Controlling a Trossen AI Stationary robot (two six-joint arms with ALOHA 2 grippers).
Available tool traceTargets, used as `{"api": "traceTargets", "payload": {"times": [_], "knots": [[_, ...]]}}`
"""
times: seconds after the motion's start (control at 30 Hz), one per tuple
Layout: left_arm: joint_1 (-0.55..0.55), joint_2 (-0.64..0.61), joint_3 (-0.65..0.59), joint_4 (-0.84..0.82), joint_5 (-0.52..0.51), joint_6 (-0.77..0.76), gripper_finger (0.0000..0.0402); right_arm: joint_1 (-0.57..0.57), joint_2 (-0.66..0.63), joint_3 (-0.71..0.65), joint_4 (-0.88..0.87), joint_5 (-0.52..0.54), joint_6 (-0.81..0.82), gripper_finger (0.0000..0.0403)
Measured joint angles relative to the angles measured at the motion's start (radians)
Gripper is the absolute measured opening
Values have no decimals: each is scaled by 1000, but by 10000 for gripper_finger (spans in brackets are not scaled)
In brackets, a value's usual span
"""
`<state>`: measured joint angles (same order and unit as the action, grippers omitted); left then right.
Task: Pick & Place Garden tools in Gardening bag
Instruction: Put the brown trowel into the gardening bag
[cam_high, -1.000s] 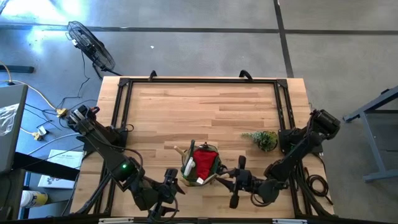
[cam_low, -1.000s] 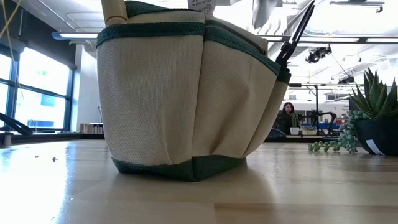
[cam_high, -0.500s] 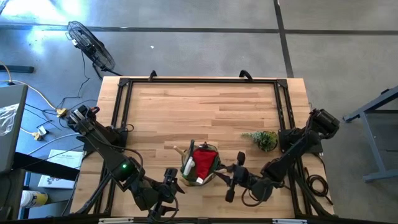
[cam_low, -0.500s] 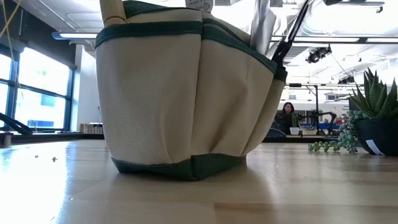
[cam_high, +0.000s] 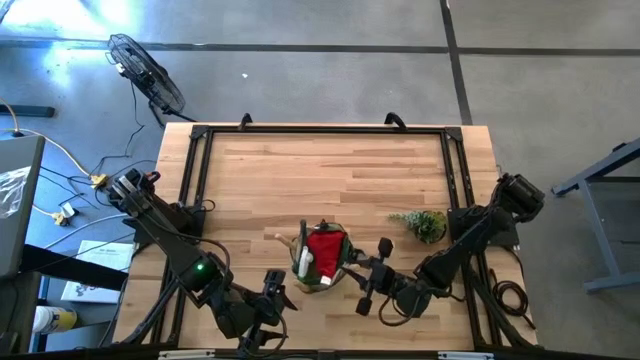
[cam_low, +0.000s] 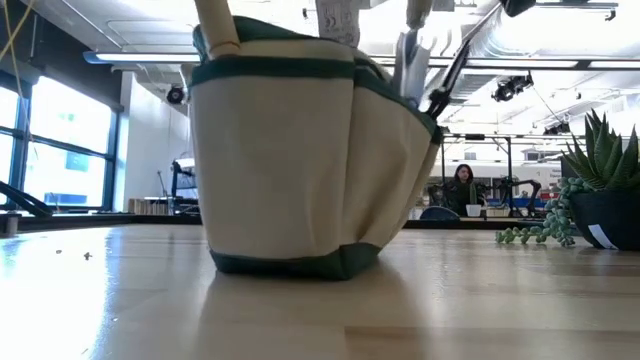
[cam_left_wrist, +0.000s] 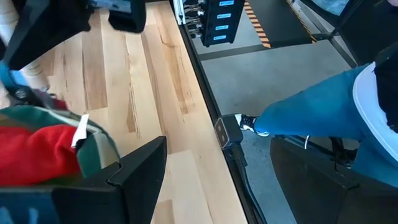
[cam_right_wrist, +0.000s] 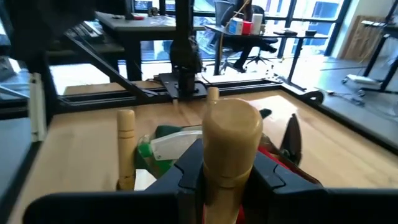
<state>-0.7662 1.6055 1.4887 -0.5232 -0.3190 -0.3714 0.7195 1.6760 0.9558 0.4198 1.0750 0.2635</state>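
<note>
The gardening bag (cam_high: 318, 262) stands on its base near the table's front middle; in the low view (cam_low: 300, 180) it is cream with green trim. It holds a red fabric bundle (cam_high: 325, 248), wooden-handled tools (cam_right_wrist: 126, 146) and black pruning shears (cam_right_wrist: 291, 138). My right gripper (cam_high: 358, 278) is at the bag's right side, shut on another wooden-handled tool (cam_right_wrist: 230, 146). That tool's metal head (cam_low: 408, 55) shows at the bag's right rim. My left gripper (cam_high: 272, 295) waits in front of the bag, to its left. My right gripper pinches the tool's wooden handle (cam_right_wrist: 225, 177) between its two fingers (cam_right_wrist: 189, 171), below the handle's rounded free end (cam_right_wrist: 231, 124). It comes from the table's right, toward the bag. The handle stands up out of the fingers; its lower part is hidden by the gripper.
A potted plant with a trailing sprig (cam_high: 425, 224) stands on the table's right, behind my right arm; it also shows in the low view (cam_low: 595, 190). A black frame (cam_high: 320, 130) runs round the table. A person's leg (cam_left_wrist: 311, 115) shows beyond the near edge.
My right gripper has moved toward the table's far edge, up against the bag, carrying the tool to the bag's right rim. The bag has slid a little toward the table's left and far edges and turned, staying upright.
</note>
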Motion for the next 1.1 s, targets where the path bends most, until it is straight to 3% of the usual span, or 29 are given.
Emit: {"api": "traceTargets", "payload": {"times": [0.47,0.7,1.1], "knots": [[0,0,0,-3,-7,0,278,-89,-52,0,-18,11,-187,54],[0,0,0,-4,-8,0,278,-138,-69,0,-52,-30,-184,54],[0,0,0,-7,-12,0,278,-78,-69,0,-44,-113,-151,54]]}}
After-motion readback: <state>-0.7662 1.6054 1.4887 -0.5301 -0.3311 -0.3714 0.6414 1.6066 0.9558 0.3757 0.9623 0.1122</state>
